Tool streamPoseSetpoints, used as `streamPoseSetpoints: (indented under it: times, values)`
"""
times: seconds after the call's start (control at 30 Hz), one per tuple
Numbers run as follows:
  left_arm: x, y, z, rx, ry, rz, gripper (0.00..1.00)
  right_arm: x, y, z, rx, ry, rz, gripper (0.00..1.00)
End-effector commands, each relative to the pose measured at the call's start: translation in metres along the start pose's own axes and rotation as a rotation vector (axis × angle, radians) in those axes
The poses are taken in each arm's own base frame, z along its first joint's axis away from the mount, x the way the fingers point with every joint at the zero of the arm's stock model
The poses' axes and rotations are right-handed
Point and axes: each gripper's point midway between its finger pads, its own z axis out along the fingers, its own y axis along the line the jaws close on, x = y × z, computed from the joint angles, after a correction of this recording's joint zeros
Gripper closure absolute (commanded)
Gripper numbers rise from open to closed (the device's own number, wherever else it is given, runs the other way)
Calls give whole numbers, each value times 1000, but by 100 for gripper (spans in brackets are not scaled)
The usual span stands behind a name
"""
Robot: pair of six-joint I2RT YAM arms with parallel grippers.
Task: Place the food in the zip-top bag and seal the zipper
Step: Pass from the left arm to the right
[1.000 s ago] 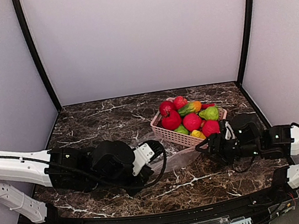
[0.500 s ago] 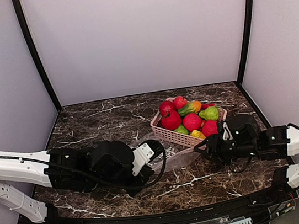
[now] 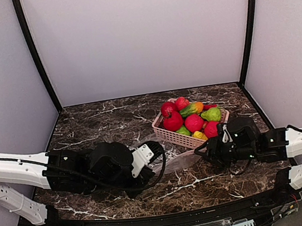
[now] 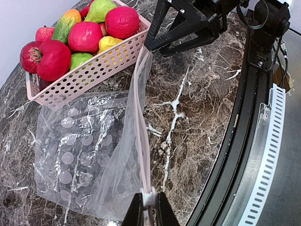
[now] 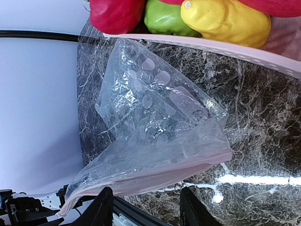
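One zip-top bag [image 4: 80, 155]: clear, dotted, empty.
Red food [image 3: 194, 122]: I count six, in one basket [image 4: 94, 70].
Left gripper [image 4: 149, 201]: jaws pinch the zipper [image 4: 141, 132].
Right gripper [image 5: 145, 200]: jaws spread.

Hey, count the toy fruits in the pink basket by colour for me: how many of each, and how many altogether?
Red fruits: 6
Green fruits: 2
Yellow fruit: 1
Green-and-orange fruit: 1
Total: 10 showing in the basket; any buried underneath can't be seen.
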Motion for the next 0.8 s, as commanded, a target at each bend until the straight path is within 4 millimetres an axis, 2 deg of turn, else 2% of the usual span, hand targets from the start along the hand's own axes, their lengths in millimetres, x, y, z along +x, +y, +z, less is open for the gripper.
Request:
streamPoseSetpoints:
  times: [0.0,0.4,0.77]
  values:
    - [1,-1,-6,16,-13,-12,99,-2,4,3,-19,-18,9,54]
    - [3,-5,-5,41,-12,-14,99,-4,8,13,-46,-34,44,57]
    - [3,-11,-3,67,-14,-30,99,-7,8,18,-54,-53,59,74]
